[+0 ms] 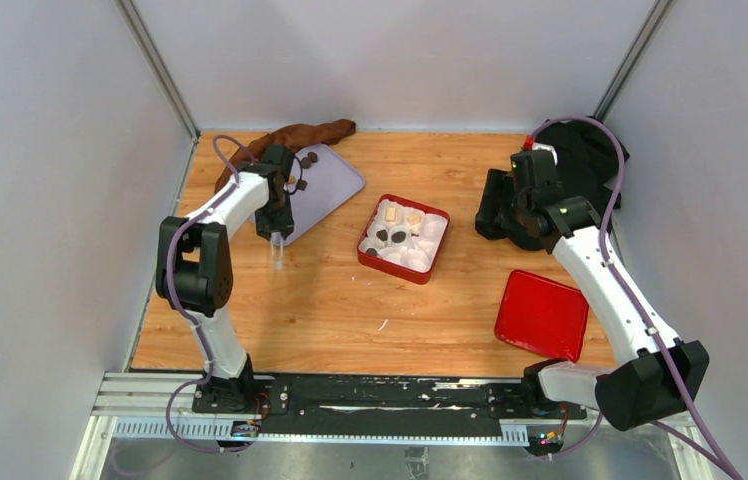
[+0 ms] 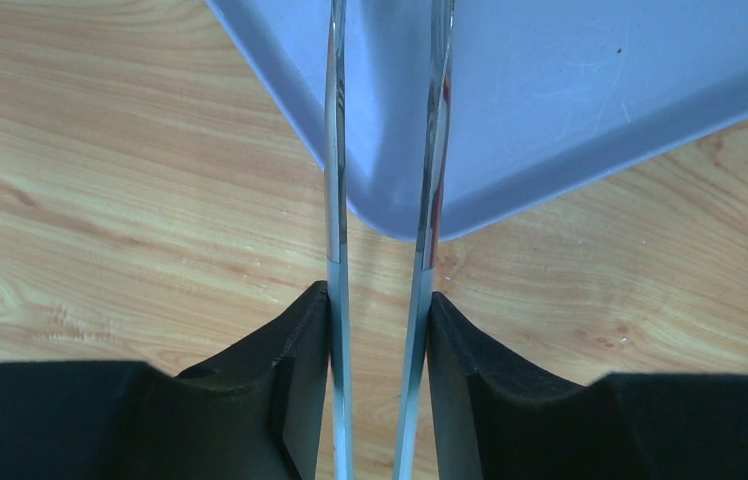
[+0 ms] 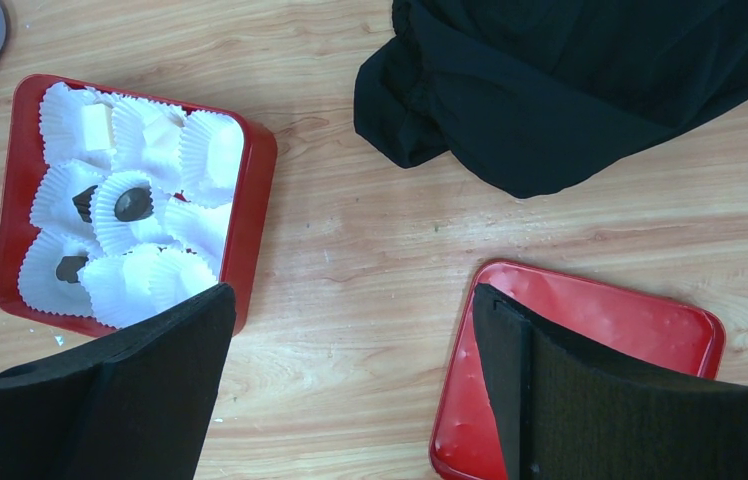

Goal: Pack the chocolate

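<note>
Several dark chocolate pieces [image 1: 308, 160] lie on the lilac tray [image 1: 335, 178] at the back left. More chocolate [image 3: 132, 204] sits in white paper cups inside the red box [image 1: 368, 233]: dark pieces plus cream ones [image 3: 98, 125]. My left gripper [image 2: 380, 290] is shut on metal tongs [image 2: 336, 180]. The tongs' blades stand apart over the tray's near corner [image 2: 400, 215], with nothing between them where they show. Their tips run out of view. My right gripper [image 3: 350, 390] is open and empty above the table, between the box and the red lid [image 3: 640, 325].
A brown cloth [image 1: 300, 133] lies behind the tray. A black cloth [image 1: 590, 150] is bunched at the back right. The red lid [image 1: 542, 313] lies flat at the front right. Grey walls close in on both sides.
</note>
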Tool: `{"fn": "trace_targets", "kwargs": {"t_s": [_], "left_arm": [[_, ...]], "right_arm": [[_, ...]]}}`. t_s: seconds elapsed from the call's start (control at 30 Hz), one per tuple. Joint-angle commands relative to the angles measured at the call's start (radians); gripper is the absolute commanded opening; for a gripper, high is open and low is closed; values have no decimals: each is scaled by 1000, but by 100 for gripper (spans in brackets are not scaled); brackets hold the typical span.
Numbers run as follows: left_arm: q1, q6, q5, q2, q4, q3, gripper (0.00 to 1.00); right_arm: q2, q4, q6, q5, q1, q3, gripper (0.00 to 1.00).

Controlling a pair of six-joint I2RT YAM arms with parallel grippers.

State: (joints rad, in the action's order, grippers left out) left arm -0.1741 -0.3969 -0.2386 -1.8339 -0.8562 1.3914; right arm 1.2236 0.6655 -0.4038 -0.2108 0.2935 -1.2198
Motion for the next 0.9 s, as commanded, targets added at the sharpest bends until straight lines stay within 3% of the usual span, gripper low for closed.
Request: {"fn": "trace_targets", "kwargs": {"t_s": [0.0,0.17,0.57,0.87], "left_arm": [[7,4,-5,-5,13,17,29],[7,10,-2,7,11,12,21],[-4,101,85,157,-39,6,20],[-162,148,152,264,-80,27,20]], "right_arm": [[-21,19,-10,-24,-7,9,92],[-19,19,-11,-21,-7,9,92],[-17,19,-14,-19,-7,7,92],[12,3,-20,3,-7,-7,92]]}}
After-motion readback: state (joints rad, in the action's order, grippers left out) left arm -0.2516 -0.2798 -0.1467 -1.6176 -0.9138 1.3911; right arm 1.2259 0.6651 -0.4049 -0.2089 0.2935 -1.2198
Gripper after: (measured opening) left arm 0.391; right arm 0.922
